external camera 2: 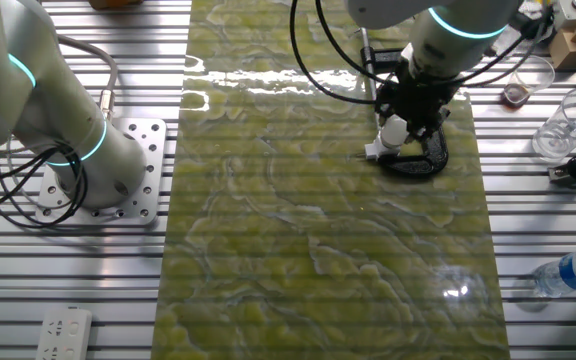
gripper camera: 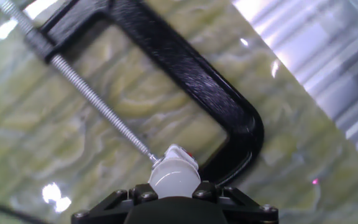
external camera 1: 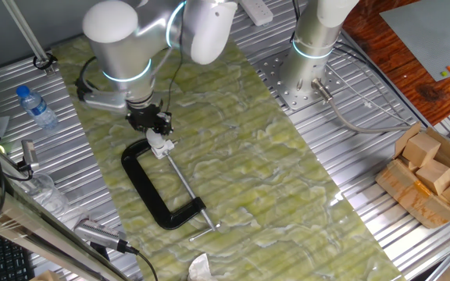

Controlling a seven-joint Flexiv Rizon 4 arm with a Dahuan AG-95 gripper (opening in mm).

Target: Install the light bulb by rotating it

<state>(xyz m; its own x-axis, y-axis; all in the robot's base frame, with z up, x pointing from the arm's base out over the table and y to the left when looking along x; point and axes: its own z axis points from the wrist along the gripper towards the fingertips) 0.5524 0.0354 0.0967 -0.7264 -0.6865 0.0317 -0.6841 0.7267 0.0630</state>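
- The light bulb sits at the fixed end of the black C-clamp, right at the tip of the long screw, and the claw is closed around its globe.
- To do the turning well, I'd judge the wrist should spin squarely about the bulb's own axis, with a light squeeze (enough not to slip), since a tilted twist could bind the thread or shift the clamp on the desk.
- The hand view shows the bulb's pale neck meeting the small white socket; both fixed views reduce this to a white speck under the arm.
- One fixed view shows the whole clamp lying flat, handle toward the near edge.
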